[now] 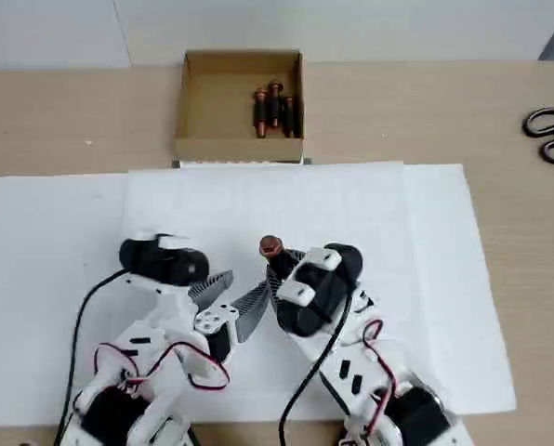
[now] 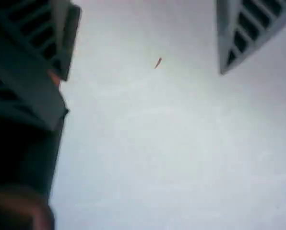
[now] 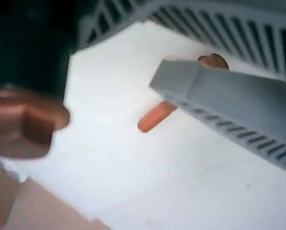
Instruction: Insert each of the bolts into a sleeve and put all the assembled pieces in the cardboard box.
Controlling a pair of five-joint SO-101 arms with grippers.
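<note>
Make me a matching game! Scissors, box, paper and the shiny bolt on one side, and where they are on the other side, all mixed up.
Things:
1. scissors
2. cardboard box
3. white paper
4. copper-headed bolt

Places:
A. under both arms
B. in the right gripper
C. on the bare table, far right
D. just past the paper's far edge

Pairs: 1-C, 2-D, 3-A, 4-B

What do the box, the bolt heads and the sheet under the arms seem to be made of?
Box: brown cardboard, matte, with folded walls. Bolt heads: probably metal, copper-coloured with slight shine. Sheet: likely paper, white, thin, flat and matte.
</note>
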